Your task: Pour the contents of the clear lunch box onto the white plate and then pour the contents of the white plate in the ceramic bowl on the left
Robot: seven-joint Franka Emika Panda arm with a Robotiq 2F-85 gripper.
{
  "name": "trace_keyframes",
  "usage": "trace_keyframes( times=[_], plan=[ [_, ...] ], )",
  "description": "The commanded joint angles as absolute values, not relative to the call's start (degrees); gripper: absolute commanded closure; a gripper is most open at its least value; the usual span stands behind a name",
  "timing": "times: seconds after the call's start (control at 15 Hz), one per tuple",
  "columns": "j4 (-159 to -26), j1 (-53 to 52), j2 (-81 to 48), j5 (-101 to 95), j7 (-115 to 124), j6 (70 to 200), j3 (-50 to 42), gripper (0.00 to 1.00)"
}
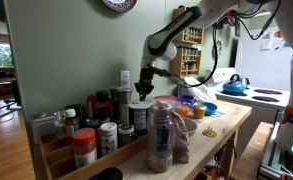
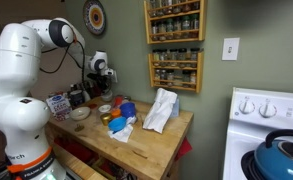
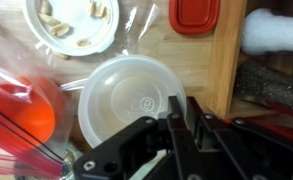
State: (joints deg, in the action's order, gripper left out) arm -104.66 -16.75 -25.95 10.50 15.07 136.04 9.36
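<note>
Gripper (image 3: 184, 118) clenched on right rim of round white plastic bowl (image 3: 126, 100); bowl bare. Round white plate just beyond it, holding pale pieces. Clear plastic bag (image 3: 16, 110), orange inside, beside plastic bowl. Red lid (image 3: 196, 14) near.

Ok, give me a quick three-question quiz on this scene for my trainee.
1. True or false: the plastic bowl is full of food.
2. Where are the food pieces? A) on the plate B) in the plastic bowl C) on the red lid
3. Fill in: the gripper is shut on the plastic bowl's ____.
Key: 1 false; 2 A; 3 rim.
</note>
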Motion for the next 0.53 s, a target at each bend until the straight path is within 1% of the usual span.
trace_keyframes(
  times=[0.0, 0.13, 0.2, 0.27, 0.33, 0.4, 0.47],
  plan=[
    [-101.3, -17.7, -29.8, 8.5, 14.4, 136.4, 9.9, 0.97],
    [-100.1, -18.2, -31.2, 7.8, 14.4, 136.2, 9.7, 0.97],
    [-99.7, -18.3, -31.7, 7.6, 14.4, 135.9, 9.7, 0.89],
    [-99.5, -18.5, -31.9, 7.4, 14.5, 136.0, 9.6, 0.63],
    [-99.4, -18.2, -31.8, 8.0, 14.0, 135.3, 10.0, 0.62],
    [-99.4, -18.2, -31.7, 8.0, 14.3, 135.1, 9.9, 0.56],
    [-99.8, -18.2, -31.1, 8.2, 14.6, 134.9, 9.9, 0.47]
  ],
)
